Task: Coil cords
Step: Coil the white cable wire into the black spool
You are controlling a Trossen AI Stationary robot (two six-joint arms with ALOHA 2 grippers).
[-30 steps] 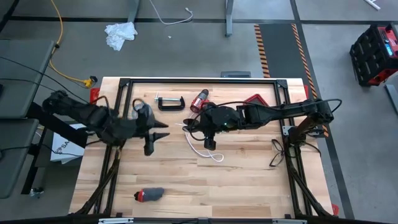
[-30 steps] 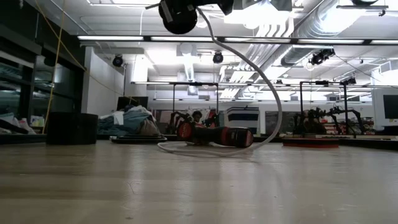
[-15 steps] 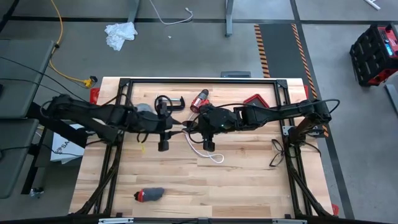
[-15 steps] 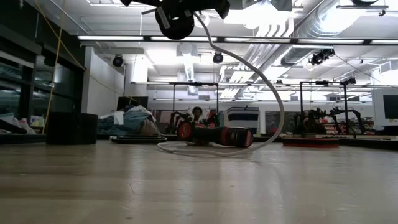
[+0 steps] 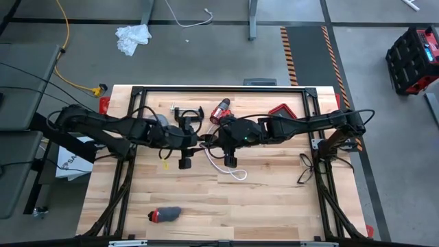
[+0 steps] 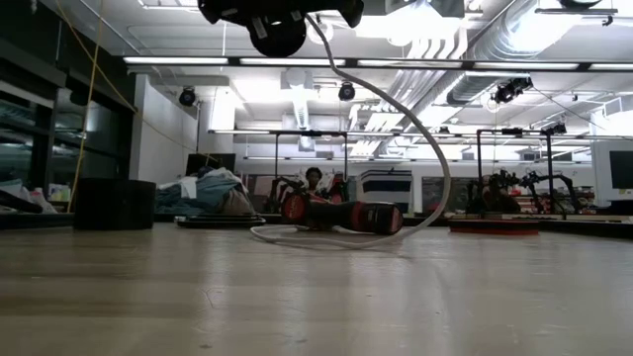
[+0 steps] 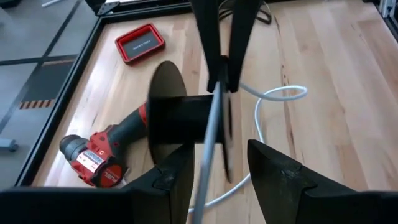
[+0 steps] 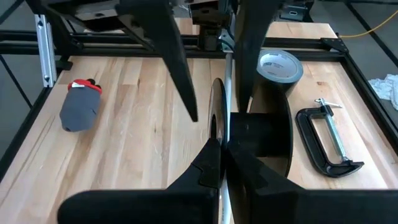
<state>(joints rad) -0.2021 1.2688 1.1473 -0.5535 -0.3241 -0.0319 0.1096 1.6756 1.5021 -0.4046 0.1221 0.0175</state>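
Observation:
The cord is a thin white cable point(image 5: 230, 168) running to a black spool with two round flanges, held high over the table's middle. The spool also shows in the left wrist view point(image 7: 180, 118) and the right wrist view point(image 8: 261, 134). My right gripper point(image 5: 214, 140) is shut on the spool. My left gripper point(image 5: 201, 139) is open right beside it. Its two fingers point(image 7: 273, 174) stand on either side of one flange, and I cannot tell whether they touch it. The cable point(image 6: 435, 148) arcs down from the spool, and its lower loops lie on the table. My right gripper pinches the spool's thin rim point(image 8: 217, 118) between its two shut fingers point(image 8: 208, 165). The fingers come slanting down from the table's right. The spool is lifted clear of the table, and the cable hangs from it in a slack arc, its lower part on the wood.
A red drill point(image 5: 221, 110), a flat red box point(image 5: 281, 110), a black C-clamp point(image 5: 186, 113) and a tape roll point(image 5: 159, 120) lie along the far side. A grey-and-red thing point(image 5: 164, 215) lies near the front edge. Black wires point(image 5: 305, 168) lie at the right.
My left gripper has gone toward the table's right edge, up to the spool that my right gripper holds, and its open fingers now stand around one flange. The spool has stayed aloft and the cable's loops on the table have stayed where they were.

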